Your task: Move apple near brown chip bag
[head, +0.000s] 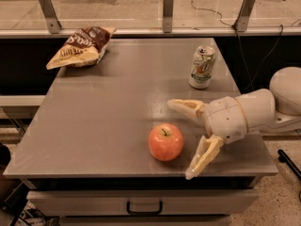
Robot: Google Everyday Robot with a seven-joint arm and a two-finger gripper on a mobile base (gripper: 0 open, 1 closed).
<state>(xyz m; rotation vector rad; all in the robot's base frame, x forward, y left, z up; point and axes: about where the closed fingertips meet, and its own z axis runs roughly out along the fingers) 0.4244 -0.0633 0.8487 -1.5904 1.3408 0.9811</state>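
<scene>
Red apple [165, 142] beside wide-spread gripper [180, 139]; arm [286, 88] cropped @ edge.

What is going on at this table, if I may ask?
A robot arm seems about to grasp the apple on the table. Its pincer is open, right beside the apple, with nothing gripped yet. The chip bag lies at the far corner, well away from the apple, and a can stands beyond the pincer.
</scene>
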